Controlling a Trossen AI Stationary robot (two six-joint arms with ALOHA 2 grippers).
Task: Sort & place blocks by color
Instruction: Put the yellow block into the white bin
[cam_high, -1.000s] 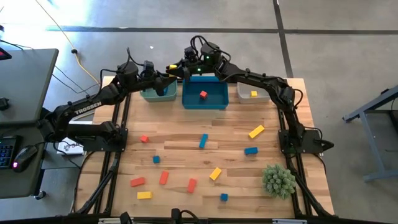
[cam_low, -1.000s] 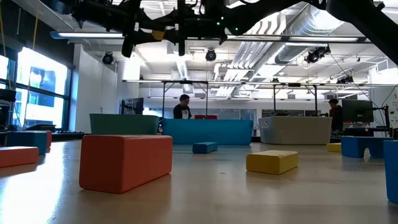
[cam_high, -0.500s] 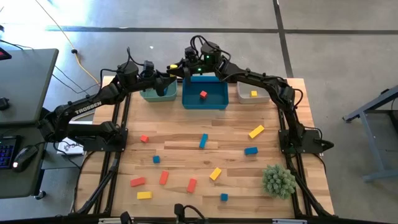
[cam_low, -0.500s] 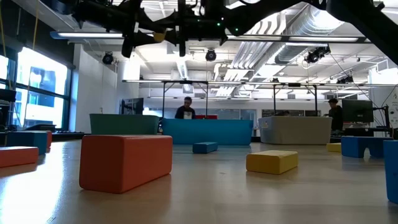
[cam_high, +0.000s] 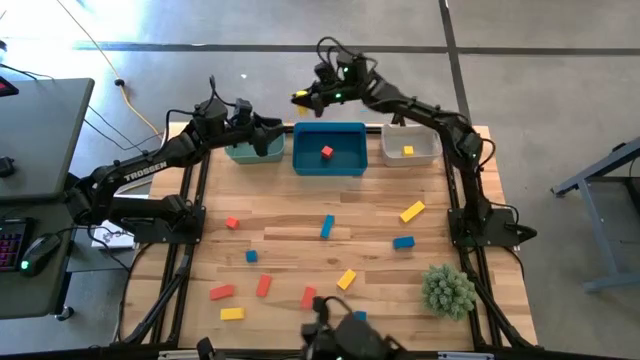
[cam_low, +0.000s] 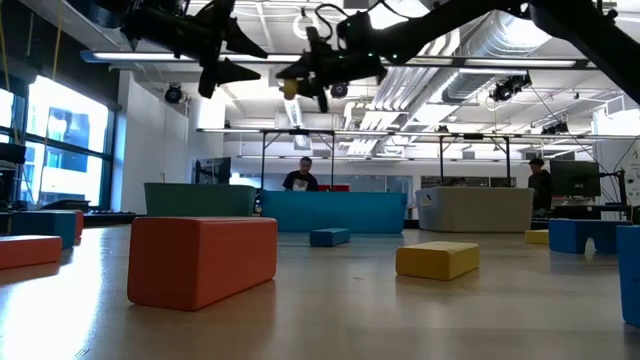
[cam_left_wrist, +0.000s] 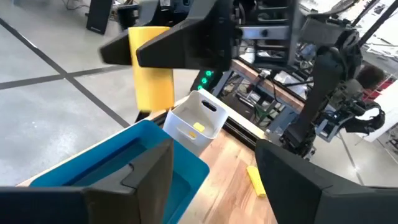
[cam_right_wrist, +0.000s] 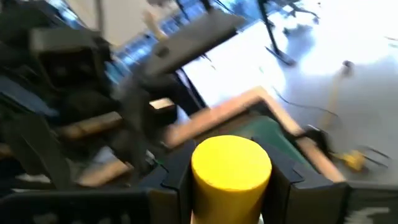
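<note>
My right gripper (cam_high: 306, 98) is shut on a yellow block (cam_high: 299, 98), in the air over the table's far edge, just beyond the blue bin's far left corner. My left gripper (cam_high: 272, 130) stands open and holds nothing above the teal bin (cam_high: 244, 155), a little to the block's near left. In the left wrist view the yellow block (cam_left_wrist: 153, 74) hangs ahead of my open left gripper (cam_left_wrist: 214, 180). A red block (cam_high: 327, 152) lies in the blue bin, and a yellow one (cam_high: 408, 151) in the grey-white bin (cam_high: 425, 157). My right gripper pinches the yellow block between its two fingers (cam_right_wrist: 177, 180), on two opposite sides (cam_right_wrist: 200, 171). The fingers come level from the table's right and lie across the block's upper part (cam_left_wrist: 149, 38). The block stands upright, its lower part hanging free, clear of table and bins.
Loose red, blue and yellow blocks lie over the table's middle and near part, such as a red one (cam_high: 232, 223), a blue one (cam_high: 327, 227) and a yellow one (cam_high: 411, 211). A spiky green plant (cam_high: 447, 290) stands near right. A dark shape (cam_high: 345, 338) shows at the near edge.
My left gripper has opened and let go of the yellow block while staying over the teal bin. My right gripper, still shut on the block, has carried it away toward the table's right and far edge.
</note>
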